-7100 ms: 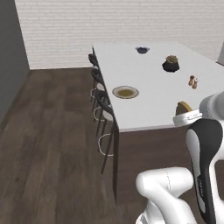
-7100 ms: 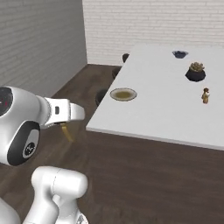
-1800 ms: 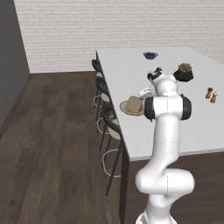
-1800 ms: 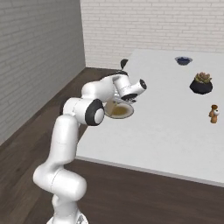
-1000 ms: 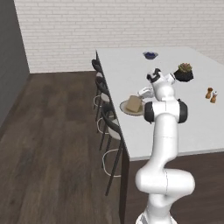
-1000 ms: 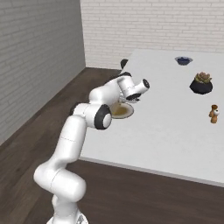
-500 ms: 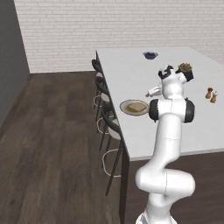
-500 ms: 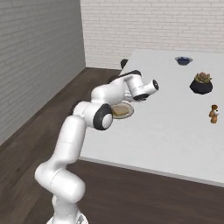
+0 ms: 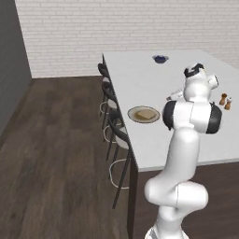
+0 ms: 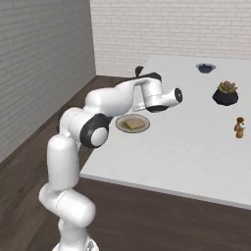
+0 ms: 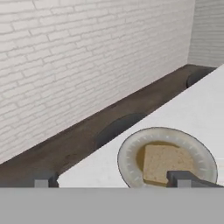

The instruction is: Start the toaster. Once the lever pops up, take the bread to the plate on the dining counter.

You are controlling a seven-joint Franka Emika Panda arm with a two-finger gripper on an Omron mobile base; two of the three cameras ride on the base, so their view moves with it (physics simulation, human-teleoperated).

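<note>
Your tool (image 11: 111, 183) has just let go and lifted clear, its fingers now spread wide with nothing between them. The bread (image 9: 146, 114) lies flat on the plate (image 9: 134, 110) near the table (image 9: 154, 79) edge; delivery looks done.

White counter (image 9: 154, 140), long, dark sides, stools (image 9: 113, 122) along its left edge. On top: plate (image 9: 133, 113) near that edge with bread (image 9: 146, 114) lying flat on it. Blue bowl (image 9: 160, 59) at 12 o'clock from plate, far end. Potted succulent (image 10: 226, 92) and two shakers (image 9: 226, 100) at about 2–3 o'clock, well apart from plate.
</note>
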